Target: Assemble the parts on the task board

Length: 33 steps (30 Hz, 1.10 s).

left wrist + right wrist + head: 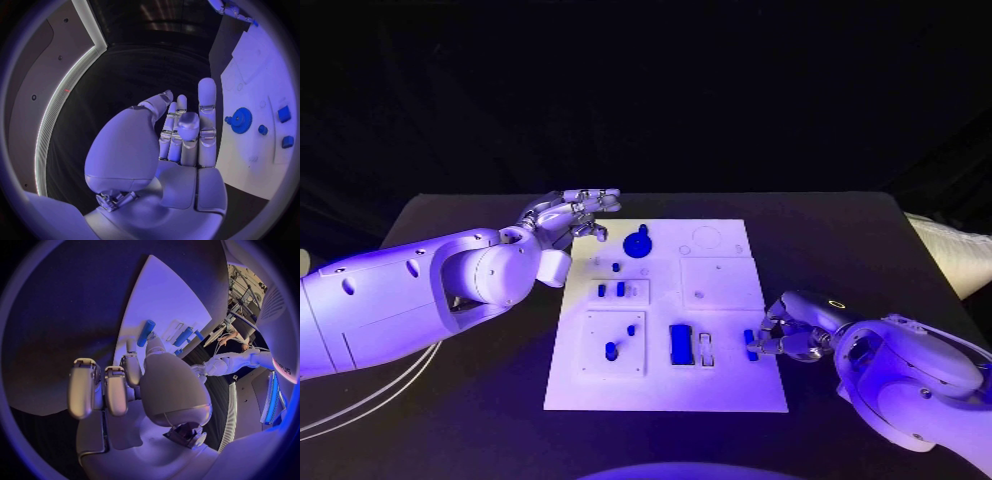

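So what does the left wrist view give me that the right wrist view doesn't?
Left wrist view alone: the blue gear on the task board, small blue parts beside it, and the left hand open, holding nothing. Right wrist view alone: the right hand at the board's edge, a long blue part just past its fingertips, and the slots beside that part. Both share the white board.

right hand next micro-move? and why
Probably close the right hand on the small blue piece at the board's right edge and lift it. In the head view the fingers sit right at that piece, and the right wrist view shows a blue bar just past the fingertips, though a firm grip can't be confirmed. The left hand hovers open near the blue gear.
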Motion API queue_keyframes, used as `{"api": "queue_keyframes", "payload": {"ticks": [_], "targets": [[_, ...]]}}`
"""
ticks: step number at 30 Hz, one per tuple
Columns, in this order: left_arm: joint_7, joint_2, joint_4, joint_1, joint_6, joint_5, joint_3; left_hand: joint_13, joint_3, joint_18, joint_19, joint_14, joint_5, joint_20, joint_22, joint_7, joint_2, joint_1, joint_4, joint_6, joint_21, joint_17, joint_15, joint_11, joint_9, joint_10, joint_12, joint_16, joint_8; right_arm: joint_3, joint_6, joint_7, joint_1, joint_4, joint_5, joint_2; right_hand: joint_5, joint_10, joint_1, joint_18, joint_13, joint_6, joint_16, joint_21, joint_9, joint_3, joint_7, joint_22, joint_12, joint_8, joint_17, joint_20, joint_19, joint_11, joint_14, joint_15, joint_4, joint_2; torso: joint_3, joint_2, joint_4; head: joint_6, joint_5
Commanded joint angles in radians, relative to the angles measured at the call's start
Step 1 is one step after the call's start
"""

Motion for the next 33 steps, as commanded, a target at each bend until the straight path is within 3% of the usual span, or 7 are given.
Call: {"api": "queue_keyframes", "payload": {"ticks": [1,14,20,23,25,29,33], "targets": [[0.003,0.001,0.000,0.000,0.020,-0.003,0.000,0.001,-0.006,0.014,-0.005,-0.006,-0.004,0.002,-0.001,0.001,0.004,-0.008,0.002,-0.005,-0.006,-0.001,0.003,0.000,0.000,-0.004,0.006,-0.002,0.006,-0.002,0.053,-0.015,-0.004,-0.005,-0.049,0.010,0.006,0.008,0.004,-0.016,-0.234,0.009,0.004,-0.001,-0.001,-0.005,0.000,0.000,-0.007,0.000,0.137,-0.003,-0.001,-0.015,0.078,-0.006,0.001,0.009,-0.0002,0.001,0.0007,0.001,0.002],[0.001,0.000,0.001,0.000,0.021,-0.003,0.000,0.001,-0.006,0.014,-0.005,-0.006,-0.004,0.002,-0.001,0.001,0.004,-0.008,0.002,-0.005,-0.006,-0.001,0.003,0.000,0.000,-0.004,0.006,-0.002,0.006,-0.003,0.110,-0.019,-0.018,-0.030,-0.128,0.063,-0.026,0.009,0.044,-0.017,-0.239,0.018,0.004,-0.002,0.001,-0.007,-0.005,0.000,-0.019,-0.005,0.138,-0.008,-0.001,-0.020,0.078,-0.011,-0.020,0.001,-0.0004,0.001,0.0005,-0.004,0.005],[0.001,-0.001,0.001,0.000,0.020,-0.003,0.000,0.001,-0.006,0.014,-0.005,-0.006,-0.004,0.002,-0.001,0.001,0.004,-0.008,0.002,-0.005,-0.006,-0.001,0.003,0.000,0.000,-0.004,0.006,-0.002,0.006,-0.004,0.182,-0.022,-0.020,-0.041,-0.211,0.078,-0.081,0.009,0.096,-0.017,-0.239,0.021,0.005,-0.001,0.002,0.015,-0.007,0.004,-0.025,-0.011,0.141,-0.011,0.000,-0.023,0.078,-0.014,-0.051,0.009,-0.0007,0.000,-0.0010,-0.006,0.005],[0.001,0.000,0.002,0.000,0.020,-0.003,0.000,0.001,-0.006,0.014,-0.005,-0.006,-0.004,0.002,-0.001,0.001,0.004,-0.008,0.002,-0.005,-0.006,-0.001,0.003,0.000,0.000,-0.004,0.006,-0.002,0.006,-0.005,0.235,-0.023,-0.021,-0.048,-0.259,0.089,-0.150,0.008,0.139,-0.018,-0.239,0.024,0.007,0.002,0.002,0.043,-0.008,0.009,-0.028,-0.016,0.145,-0.013,0.001,-0.024,0.079,-0.016,-0.078,0.015,-0.0006,-0.001,-0.0008,-0.007,0.004],[0.001,0.000,0.002,0.000,0.020,-0.003,0.000,0.001,-0.006,0.014,-0.005,-0.006,-0.004,0.002,-0.001,0.001,0.004,-0.008,0.002,-0.005,-0.006,-0.001,0.003,0.000,0.000,-0.004,0.006,-0.002,0.006,-0.006,0.260,-0.024,-0.021,-0.052,-0.281,0.095,-0.168,0.006,0.155,-0.019,-0.240,0.024,0.008,0.002,0.001,0.057,-0.008,0.010,-0.032,-0.019,0.146,-0.014,0.001,-0.025,0.079,-0.016,-0.089,0.014,-0.0003,0.000,0.0000,-0.008,0.004],[0.000,0.000,0.002,0.000,0.020,-0.003,0.000,0.001,-0.006,0.014,-0.005,-0.006,-0.004,0.002,-0.001,0.001,0.004,-0.008,0.002,-0.005,-0.006,-0.001,0.003,0.000,0.000,-0.004,0.006,-0.002,0.006,-0.008,0.287,-0.024,-0.023,-0.058,-0.305,0.104,-0.160,0.004,0.175,-0.019,-0.241,0.027,0.008,0.003,0.000,0.081,-0.008,0.012,-0.037,-0.023,0.148,-0.014,0.002,-0.025,0.079,-0.016,-0.103,0.016,-0.0001,0.000,-0.0003,-0.008,0.005],[0.000,0.000,0.002,0.000,0.019,-0.005,0.000,0.001,-0.006,0.014,-0.005,-0.006,-0.004,0.002,-0.001,0.001,0.004,-0.008,0.002,-0.005,-0.006,-0.001,0.003,0.000,0.000,-0.004,0.006,-0.002,0.006,-0.009,0.285,-0.025,-0.024,-0.061,-0.313,0.108,-0.140,0.002,0.207,-0.019,-0.242,0.029,0.008,0.003,-0.002,0.126,-0.010,0.013,-0.042,-0.028,0.149,-0.015,0.002,-0.027,0.079,-0.018,-0.125,0.033,-0.0006,-0.001,-0.0007,-0.010,0.003]]}}
